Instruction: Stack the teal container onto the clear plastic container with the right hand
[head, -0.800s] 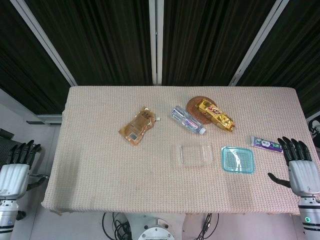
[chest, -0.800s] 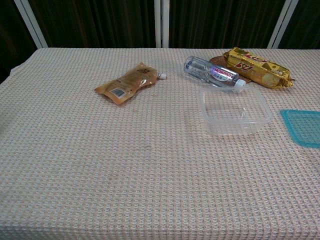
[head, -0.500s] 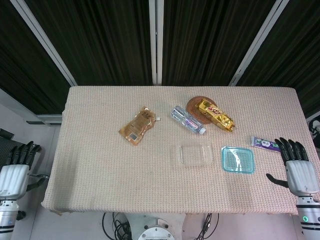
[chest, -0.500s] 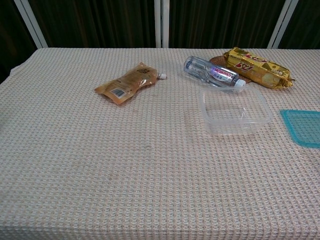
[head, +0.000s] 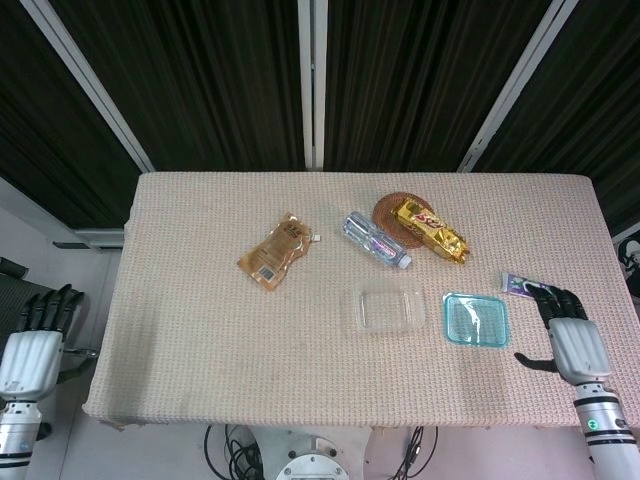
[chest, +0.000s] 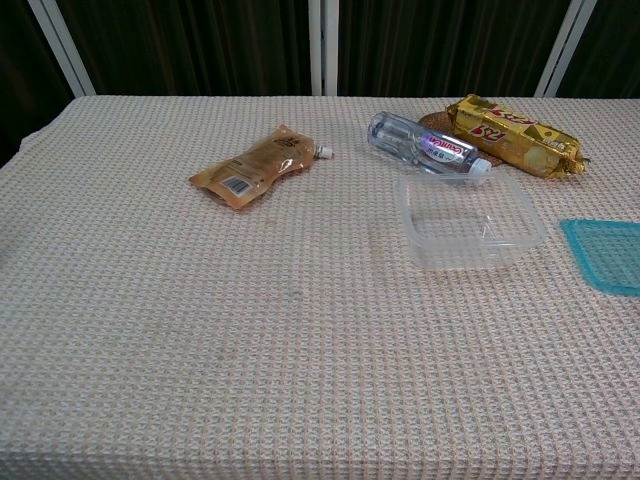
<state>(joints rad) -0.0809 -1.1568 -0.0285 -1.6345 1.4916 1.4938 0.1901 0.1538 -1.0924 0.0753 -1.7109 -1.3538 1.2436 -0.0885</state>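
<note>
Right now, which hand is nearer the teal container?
Right. The right hand hovers just off the teal container, at the table's right edge. The left hand sits beyond the table's far left edge.

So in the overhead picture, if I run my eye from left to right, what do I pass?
Left hand → brown pouch → water bottle → gold snack pack → teal container → right hand. The clear container and the purple tube overlap their neighbours sideways, so I left them out.

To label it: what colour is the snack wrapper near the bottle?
Gold wrapper with red lettering, clearest in the chest view.
</note>
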